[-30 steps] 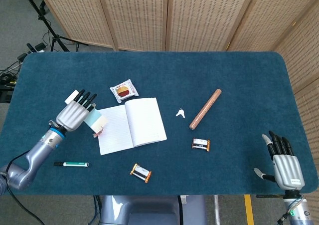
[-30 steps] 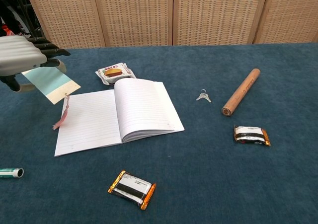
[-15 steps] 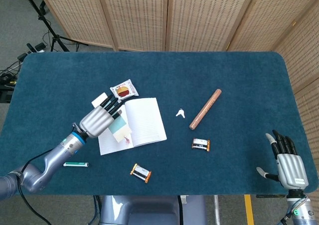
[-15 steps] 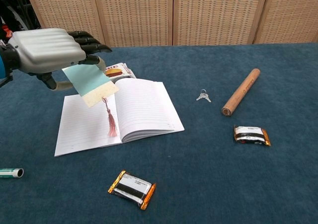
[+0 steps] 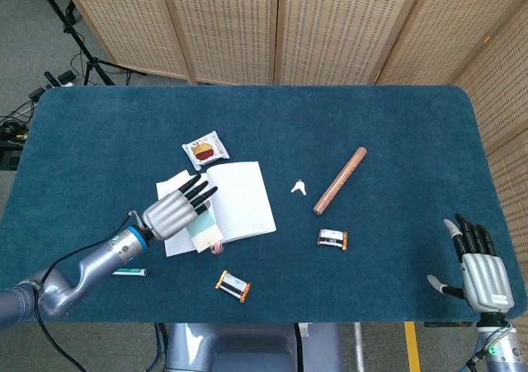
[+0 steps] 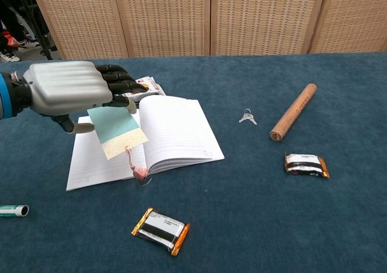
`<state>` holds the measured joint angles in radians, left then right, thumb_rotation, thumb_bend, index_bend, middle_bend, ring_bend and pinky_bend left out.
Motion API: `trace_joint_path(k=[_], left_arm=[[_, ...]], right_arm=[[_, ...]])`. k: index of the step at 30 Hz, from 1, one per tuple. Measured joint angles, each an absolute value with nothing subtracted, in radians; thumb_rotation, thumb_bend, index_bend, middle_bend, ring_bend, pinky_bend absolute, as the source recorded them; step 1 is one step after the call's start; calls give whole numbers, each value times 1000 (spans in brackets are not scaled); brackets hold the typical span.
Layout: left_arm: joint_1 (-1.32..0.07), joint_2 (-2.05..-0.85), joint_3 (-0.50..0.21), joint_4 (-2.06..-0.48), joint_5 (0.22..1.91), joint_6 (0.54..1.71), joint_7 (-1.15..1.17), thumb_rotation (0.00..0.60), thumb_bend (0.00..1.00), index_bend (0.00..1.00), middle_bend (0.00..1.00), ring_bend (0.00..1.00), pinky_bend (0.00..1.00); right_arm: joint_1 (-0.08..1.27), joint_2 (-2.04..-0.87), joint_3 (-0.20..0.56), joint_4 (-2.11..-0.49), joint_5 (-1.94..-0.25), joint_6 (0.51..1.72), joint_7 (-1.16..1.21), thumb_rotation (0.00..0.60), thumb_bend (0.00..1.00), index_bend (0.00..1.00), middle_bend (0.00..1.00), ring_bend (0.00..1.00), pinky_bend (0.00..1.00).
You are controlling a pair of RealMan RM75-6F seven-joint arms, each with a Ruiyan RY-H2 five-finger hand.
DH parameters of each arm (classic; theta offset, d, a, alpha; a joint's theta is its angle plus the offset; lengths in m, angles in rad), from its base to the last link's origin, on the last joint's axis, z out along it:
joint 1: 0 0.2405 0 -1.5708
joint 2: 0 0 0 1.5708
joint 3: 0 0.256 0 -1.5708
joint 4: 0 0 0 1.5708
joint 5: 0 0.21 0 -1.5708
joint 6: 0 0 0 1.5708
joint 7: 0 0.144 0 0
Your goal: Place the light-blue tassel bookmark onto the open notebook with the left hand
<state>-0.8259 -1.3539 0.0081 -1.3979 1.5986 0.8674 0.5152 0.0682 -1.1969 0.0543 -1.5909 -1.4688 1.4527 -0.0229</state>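
Over the open notebook (image 6: pixel 151 141), the left robot hand (image 6: pixel 69 88) pinches the bookmark (image 6: pixel 116 128) by its top edge; it looks light, thin card, its tassel (image 6: pixel 138 169) dangling limp onto the page.

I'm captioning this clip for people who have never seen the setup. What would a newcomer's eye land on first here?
First the left hand, big in the chest view, holding the light-blue tassel bookmark over the left page of the open notebook, with its pink tassel hanging to the page's front edge. Next the wooden rod lying diagonally to the right, with small keys beside it.
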Motion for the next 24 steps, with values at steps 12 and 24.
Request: trace_joint_path(k=[12, 24], left_arm=[[-841, -1394, 81, -1236, 1731, 914, 346, 600, 342, 502, 0, 0, 0], [-861, -1462, 104, -1136, 1761, 904, 290, 600, 340, 502, 0, 0, 0]], right_arm=[[70, -1207, 60, -1590, -1452, 1448, -50, 600, 156, 0, 0, 0, 0], [74, -1214, 65, -1587, -1439, 1438, -64, 600, 156, 0, 0, 0, 0]])
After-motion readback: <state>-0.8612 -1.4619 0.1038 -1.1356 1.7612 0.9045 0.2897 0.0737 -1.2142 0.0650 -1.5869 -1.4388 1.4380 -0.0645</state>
